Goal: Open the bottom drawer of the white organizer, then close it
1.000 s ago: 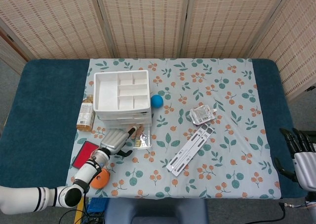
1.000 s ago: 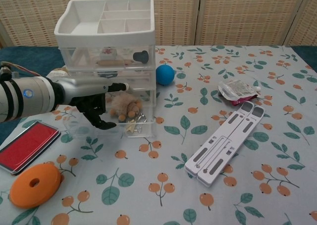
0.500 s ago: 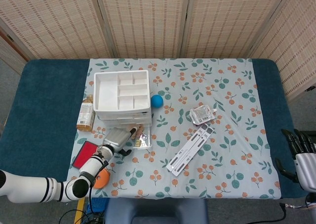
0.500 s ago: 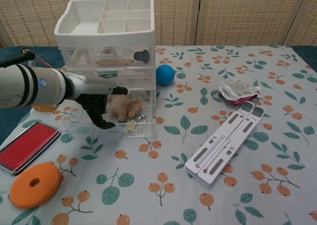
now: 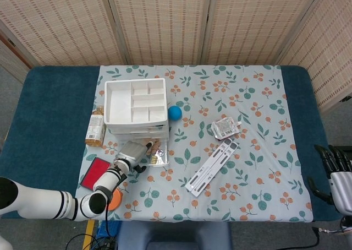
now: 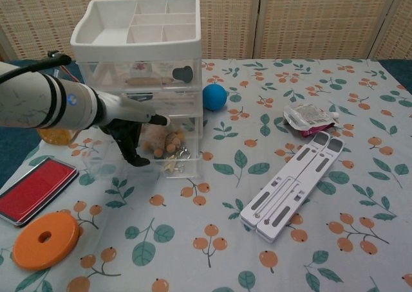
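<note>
Organizer (image 6: 138, 60), white with a divided tray on top and clear drawers below, stands at the left of the flowered cloth (image 5: 242, 151) on the bench. Its bottom drawer (image 6: 168, 157) is pulled partway out toward the front and shows a furry toy and small trinkets inside. The left hand (image 6: 132, 128) is at the front of that drawer: one of its fingers (image 6: 158, 119) stretches out over the open drawer by the furry toy, while the dark ones below curl down over the drawer's left part. Whether the hand truly grips the drawer or only rests on it, I cannot tell. The right hand (image 5: 336, 173) shows only in the head view, at the far right edge beside the bench, well apart from everything, its fingers spread and holding nothing.

A blue ball (image 6: 214, 96) lies just right of the organizer. A red pad (image 6: 33, 189) and an orange ring (image 6: 45, 239) lie in front left. A white folded stand (image 6: 293, 186) lies to the right, near a small packet (image 6: 309, 119). A bottle (image 5: 95, 126) lies left of the organizer.
</note>
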Robot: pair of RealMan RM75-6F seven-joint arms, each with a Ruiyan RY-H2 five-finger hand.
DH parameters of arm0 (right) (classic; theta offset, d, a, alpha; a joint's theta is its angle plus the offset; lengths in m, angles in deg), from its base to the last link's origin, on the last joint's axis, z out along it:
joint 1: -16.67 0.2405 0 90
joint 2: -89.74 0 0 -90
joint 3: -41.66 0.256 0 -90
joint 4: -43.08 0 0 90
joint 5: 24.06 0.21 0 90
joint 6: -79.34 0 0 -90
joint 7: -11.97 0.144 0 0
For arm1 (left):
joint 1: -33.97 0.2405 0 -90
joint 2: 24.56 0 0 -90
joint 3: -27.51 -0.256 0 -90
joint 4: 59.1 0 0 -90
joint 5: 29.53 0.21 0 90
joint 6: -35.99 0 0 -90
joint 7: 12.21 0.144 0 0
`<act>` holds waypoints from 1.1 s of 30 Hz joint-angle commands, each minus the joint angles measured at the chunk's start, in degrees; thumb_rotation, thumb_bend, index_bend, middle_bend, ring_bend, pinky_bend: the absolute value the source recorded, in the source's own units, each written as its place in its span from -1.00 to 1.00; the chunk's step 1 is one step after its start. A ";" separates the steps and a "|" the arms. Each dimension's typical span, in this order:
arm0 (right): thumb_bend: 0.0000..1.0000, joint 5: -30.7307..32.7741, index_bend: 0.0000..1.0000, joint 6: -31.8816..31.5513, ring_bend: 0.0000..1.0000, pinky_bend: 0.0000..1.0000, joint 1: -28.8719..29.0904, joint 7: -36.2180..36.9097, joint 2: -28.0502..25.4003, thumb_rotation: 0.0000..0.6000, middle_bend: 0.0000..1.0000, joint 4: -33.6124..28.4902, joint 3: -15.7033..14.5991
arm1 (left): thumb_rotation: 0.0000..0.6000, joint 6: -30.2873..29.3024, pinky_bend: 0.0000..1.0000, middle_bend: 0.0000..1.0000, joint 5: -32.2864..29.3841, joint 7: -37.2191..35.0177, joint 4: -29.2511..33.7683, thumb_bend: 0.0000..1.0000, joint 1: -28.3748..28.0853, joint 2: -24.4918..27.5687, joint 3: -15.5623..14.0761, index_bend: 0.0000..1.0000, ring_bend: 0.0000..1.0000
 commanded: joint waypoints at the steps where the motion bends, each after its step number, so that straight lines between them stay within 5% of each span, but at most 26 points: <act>1: -0.16 -0.01 -1.00 0.06 -1.00 -0.95 0.03 0.09 0.03 1.00 -0.80 0.13 0.01 | 1.00 -0.50 1.00 0.89 -0.64 -0.09 -0.36 -0.28 -0.73 -0.42 -0.42 -1.00 1.00; 15: -0.15 0.06 -1.00 0.02 -1.00 -0.95 -0.10 0.43 0.10 1.00 -0.80 0.37 0.00 | 1.00 -2.15 1.00 0.89 -7.03 2.47 -2.61 -0.28 -4.56 -2.15 -2.54 -1.00 1.00; 33: -0.15 -0.31 -1.00 0.15 -1.00 -0.95 0.15 0.44 0.17 1.00 -0.80 0.30 0.07 | 1.00 -1.42 1.00 0.89 -9.29 3.95 7.71 -0.28 -6.81 4.26 -6.38 -0.94 1.00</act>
